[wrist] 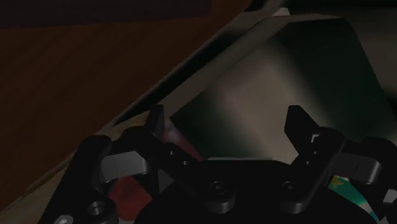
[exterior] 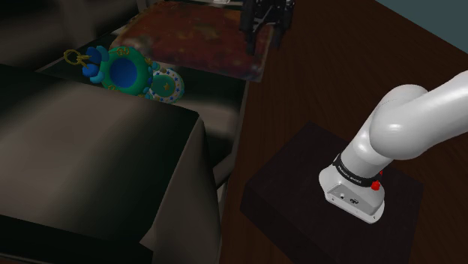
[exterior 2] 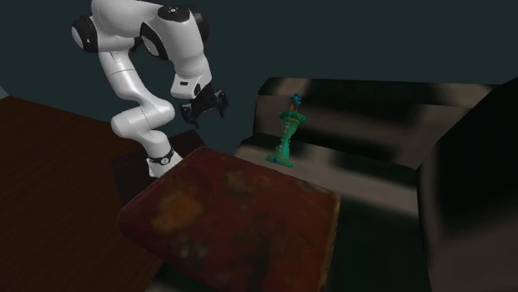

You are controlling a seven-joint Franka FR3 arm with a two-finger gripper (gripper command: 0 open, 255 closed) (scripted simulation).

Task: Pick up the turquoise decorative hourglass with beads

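The turquoise hourglass (exterior 2: 286, 138) stands upright on the pale sofa seat (exterior 2: 357, 166), with green, blue and yellow bead-like trim. From above in the shoulder view, the hourglass (exterior: 126, 71) shows round blue and green ends. My black gripper (exterior 2: 208, 111) hangs open and holds nothing, above the edge of the rust-red cushion (exterior 2: 232, 216) and off to the second exterior view's left of the hourglass, well apart from it. In the shoulder view the gripper (exterior: 262, 39) sits at the top, over the cushion's (exterior: 199, 36) far corner. In the wrist view the gripper (wrist: 228, 124) has its fingers (wrist: 156, 122) wide apart over the seat.
A dark sofa backrest (exterior 2: 373, 93) rises behind the hourglass, and a broad dark armrest (exterior: 90, 150) fills the shoulder view's left. The dark stand (exterior: 300, 202) sits on a wooden floor (exterior: 315, 82). The red cushion lies beyond the hourglass in the shoulder view.
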